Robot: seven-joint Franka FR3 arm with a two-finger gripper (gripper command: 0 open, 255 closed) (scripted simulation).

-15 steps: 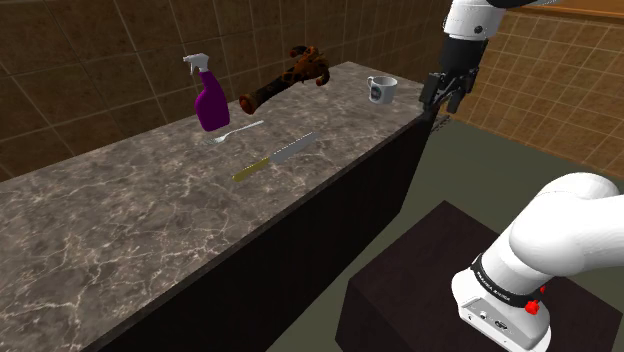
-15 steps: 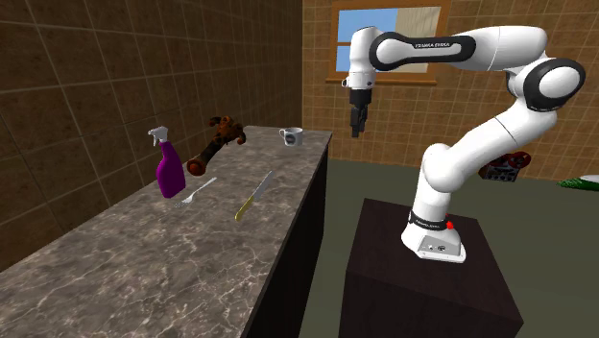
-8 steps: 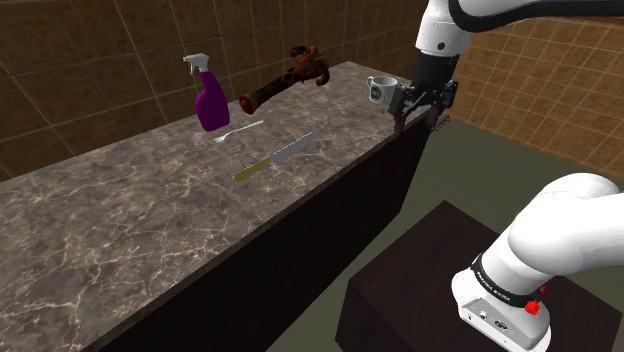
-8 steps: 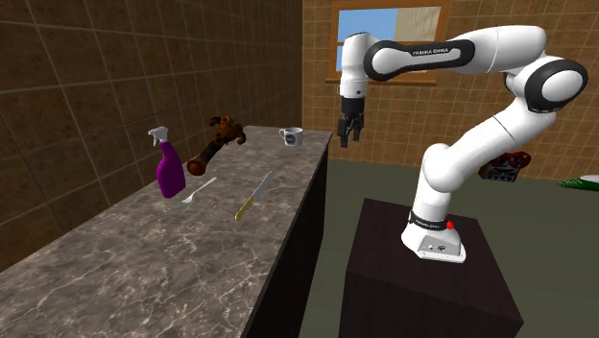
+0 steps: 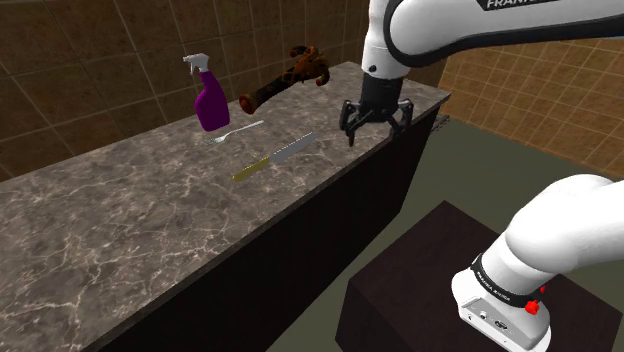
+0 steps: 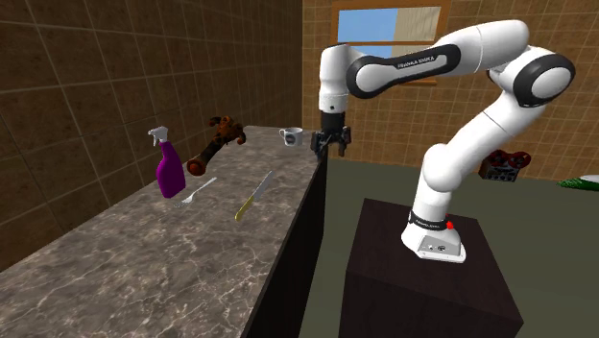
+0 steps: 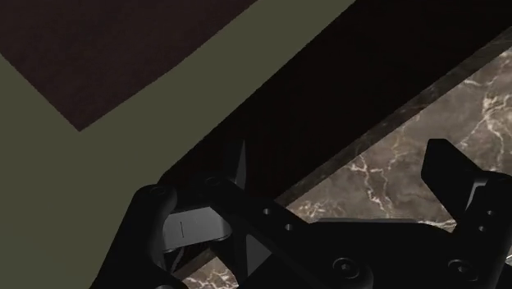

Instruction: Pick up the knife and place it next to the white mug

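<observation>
White arm with dark joints, white lettering on one link, all-black pincer, red button near base

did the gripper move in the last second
Yes. The gripper went toward the shoulder view's left, from beyond the end of the counter to above its edge.

white mug behind arm — shoulder view, arm cropped

White lettering on a black panel of the arm's white forearm link reads FRANKA EMIKA in the second exterior view. The shoulder view's top edge crops it. The mug carries an unreadable dark mark.
</observation>
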